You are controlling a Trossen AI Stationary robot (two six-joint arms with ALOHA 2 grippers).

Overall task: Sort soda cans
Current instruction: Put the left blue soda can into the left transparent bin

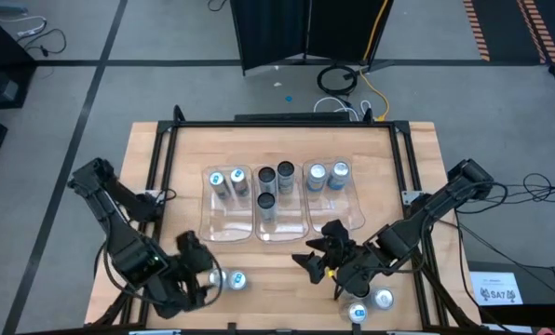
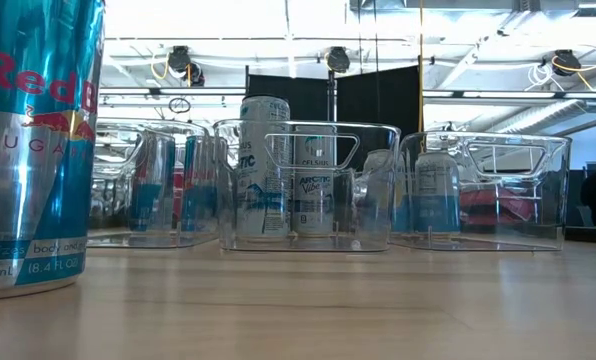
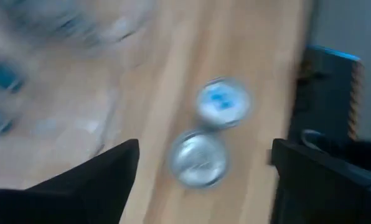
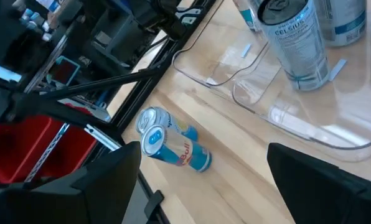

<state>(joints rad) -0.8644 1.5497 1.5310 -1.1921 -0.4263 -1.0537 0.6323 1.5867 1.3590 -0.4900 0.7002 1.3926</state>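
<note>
Table (image 1: 166,186): pale wood inside a dark frame, bare apart from trays and cans; grey floor with cables beyond.
Trays (image 1: 229,228): three clear plastic bins side by side at table centre, taken as the landmark.
Left tray cans (image 1: 227,179): two blue-topped, upright at the far end.
Middle tray cans (image 1: 275,177): three black-topped, upright; a Celsius can (image 4: 294,37) stands among them.
Right tray cans (image 1: 327,174): two silver-blue, upright at the far end.
Left pair of loose cans (image 1: 227,278): on the near side of the trays, toward the left corner, touching each other, upright, long axes vertical, tops facing the left wrist camera; one blue-marked (image 3: 221,101), one plain silver (image 3: 198,158).
Right pair of loose cans (image 1: 371,305): on the near side of the trays, toward the right corner, upright by the overhead look.
Left gripper (image 1: 198,270): near side of the trays, just beside the left pair; fingers spread wide, nothing between them; plain silver can straight ahead of the gap in the wrist view.
Right gripper (image 1: 319,256): near edge of the middle tray; fingers spread, holding nothing.
Nearer arm: left, for the left pair; likely next a straddle of the plain silver can across its round side.
Room: bright ceiling lights and black screens behind the trays in the low view.
</note>
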